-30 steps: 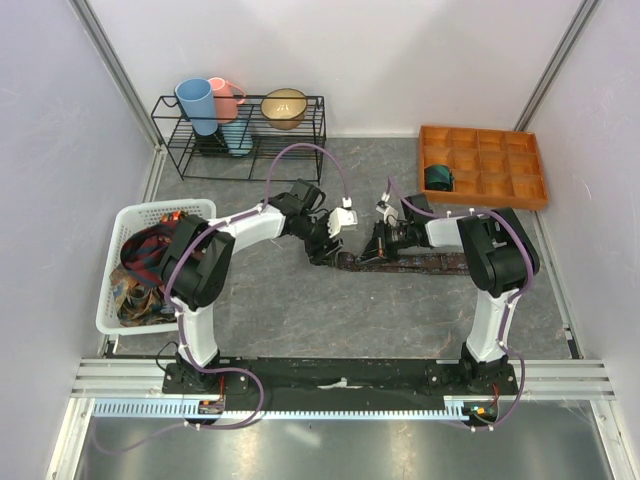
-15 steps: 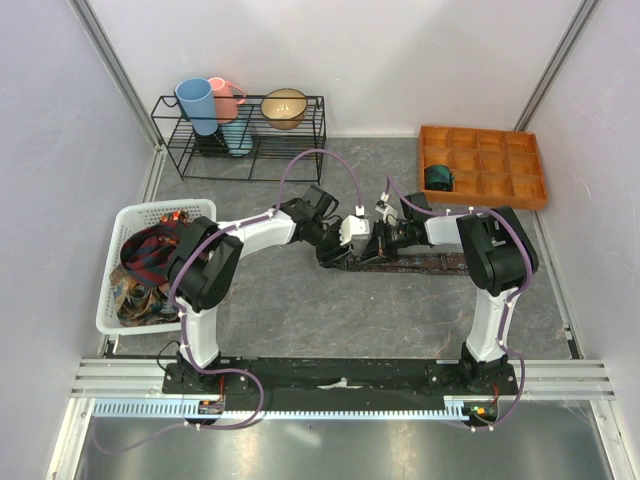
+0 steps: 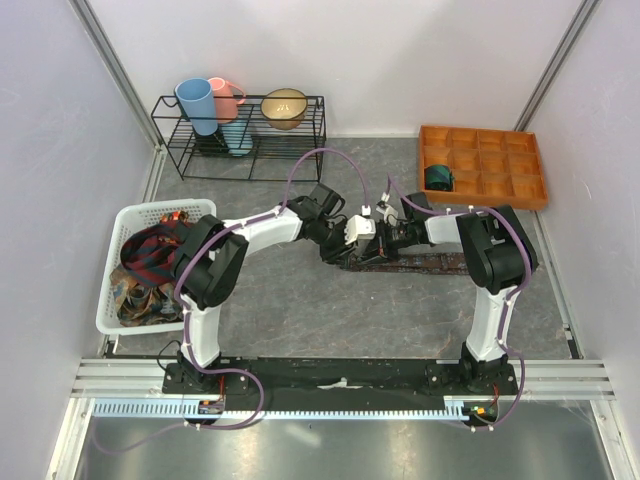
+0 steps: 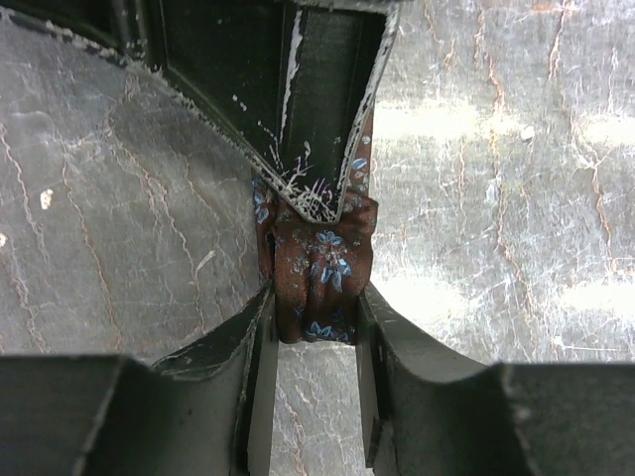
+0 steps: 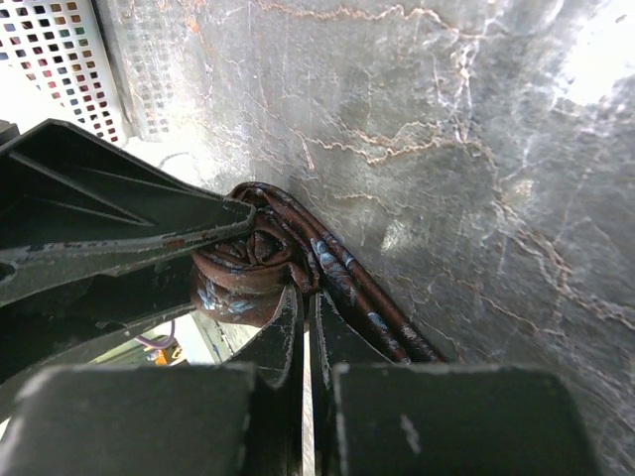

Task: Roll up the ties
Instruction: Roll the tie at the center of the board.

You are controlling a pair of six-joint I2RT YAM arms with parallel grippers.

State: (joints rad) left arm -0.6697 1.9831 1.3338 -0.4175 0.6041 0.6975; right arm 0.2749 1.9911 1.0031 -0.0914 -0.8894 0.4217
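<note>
A maroon-brown tie (image 3: 425, 264) with blue flowers lies flat on the table, its left end wound into a small roll (image 4: 319, 273). My left gripper (image 4: 314, 297) is shut on the sides of that roll. My right gripper (image 5: 306, 290) is nearly fully shut, and its tips pinch the cloth at the roll's edge (image 5: 253, 258). The two grippers meet tip to tip at mid-table, the left gripper (image 3: 350, 246) facing the right gripper (image 3: 373, 243). The tie's flat tail runs to the right under the right arm. More ties (image 3: 145, 262) are heaped in the white basket.
The white basket (image 3: 120, 215) stands at the left. A black wire rack (image 3: 240, 140) with cups and a bowl stands at the back. An orange compartment tray (image 3: 483, 201) at the back right holds a rolled teal tie (image 3: 437, 177).
My left gripper has moved right to the right gripper and now holds the roll end. The right arm has stayed nearly still.
</note>
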